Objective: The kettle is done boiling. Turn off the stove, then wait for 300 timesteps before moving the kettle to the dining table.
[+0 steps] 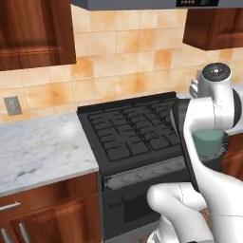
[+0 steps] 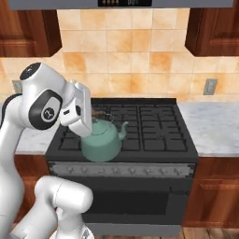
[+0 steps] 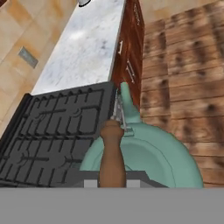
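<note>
At the one black stove (image 2: 140, 126), one teal kettle (image 2: 101, 144) hangs from its handle (image 3: 112, 151), pinched by the jaws.

Even, bright rendered light, soft shadows, slightly coarse pixels.

kettle (image 2: 101, 142) held in air at stove's (image 2: 154, 128) front edge, spout toward its middle | counters (image 1: 38, 144) flank stove | wall outlet (image 2: 210, 86) behind right counter | range hood (image 2: 121, 3) above

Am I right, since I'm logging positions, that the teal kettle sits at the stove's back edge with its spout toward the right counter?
Not the back. The kettle is at the stove's front edge, beside the knob strip, as the right base view shows. Its spout does point toward the right counter.
</note>
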You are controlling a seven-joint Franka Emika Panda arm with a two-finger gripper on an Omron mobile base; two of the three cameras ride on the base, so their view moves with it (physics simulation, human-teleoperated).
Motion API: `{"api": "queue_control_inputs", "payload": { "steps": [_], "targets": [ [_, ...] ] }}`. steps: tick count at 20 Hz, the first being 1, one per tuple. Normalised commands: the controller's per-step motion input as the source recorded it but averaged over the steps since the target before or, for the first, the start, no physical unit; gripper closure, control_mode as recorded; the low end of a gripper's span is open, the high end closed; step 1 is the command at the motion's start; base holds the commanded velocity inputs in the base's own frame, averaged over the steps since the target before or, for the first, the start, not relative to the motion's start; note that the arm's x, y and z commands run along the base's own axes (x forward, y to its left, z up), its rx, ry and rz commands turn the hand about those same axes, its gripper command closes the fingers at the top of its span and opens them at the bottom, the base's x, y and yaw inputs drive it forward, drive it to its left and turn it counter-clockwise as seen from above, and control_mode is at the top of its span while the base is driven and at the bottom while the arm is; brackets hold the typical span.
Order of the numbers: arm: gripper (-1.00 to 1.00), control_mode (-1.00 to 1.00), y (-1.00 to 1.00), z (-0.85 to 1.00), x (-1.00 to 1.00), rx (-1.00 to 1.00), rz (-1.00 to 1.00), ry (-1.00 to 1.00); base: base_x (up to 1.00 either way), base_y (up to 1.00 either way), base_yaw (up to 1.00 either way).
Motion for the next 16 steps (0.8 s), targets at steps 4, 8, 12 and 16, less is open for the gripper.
{"api": "queue_control_inputs", "payload": {
  "steps": [4,8,12,16],
  "targets": [
    [1.0,1.0,0.0,0.0,0.0,0.0,0.0,0.0,-0.27,-0.21,-0.45],
    [1.0,1.0,0.0,0.0,0.0,0.0,0.0,0.0,-0.21,-0.14,-0.49],
    [1.0,1.0,0.0,0.0,0.0,0.0,0.0,0.0,-0.19,-0.22,-0.49],
    [1.0,1.0,0.0,0.0,0.0,0.0,0.0,0.0,-0.14,-0.24,-0.46]
  ]
}}
